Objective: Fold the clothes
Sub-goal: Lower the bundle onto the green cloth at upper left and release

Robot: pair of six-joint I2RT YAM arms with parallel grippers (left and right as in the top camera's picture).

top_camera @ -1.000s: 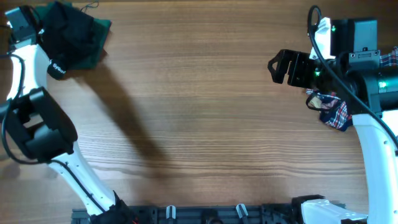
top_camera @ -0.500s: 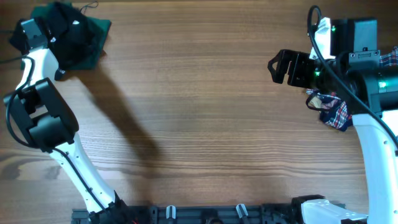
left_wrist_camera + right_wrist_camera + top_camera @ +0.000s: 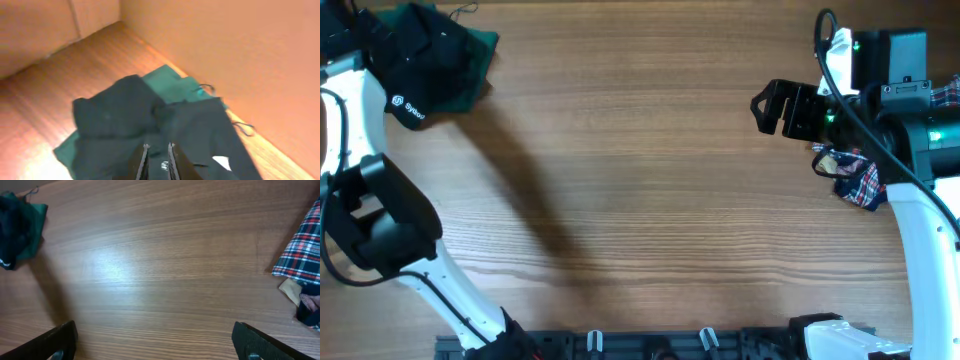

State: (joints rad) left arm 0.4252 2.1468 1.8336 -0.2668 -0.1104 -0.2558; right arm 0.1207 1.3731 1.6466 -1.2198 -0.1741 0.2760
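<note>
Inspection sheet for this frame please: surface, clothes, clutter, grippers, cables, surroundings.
Surface: wooden table, bare across the middle.
Job's things: black shirt lies crumpled on top of the green garment at the far left corner. Plaid shirt is bunched at the right edge, partly hidden by the right arm. None is folded.
Clutter: nothing seen.
Grippers: left gripper is over the black shirt with its fingers close together; a pinch on the fabric cannot be told. Right gripper is open and empty, above bare wood.
Cables: black cable loops along the right arm.
Surroundings: plain orange wall behind the corner; black rail along the near edge.
</note>
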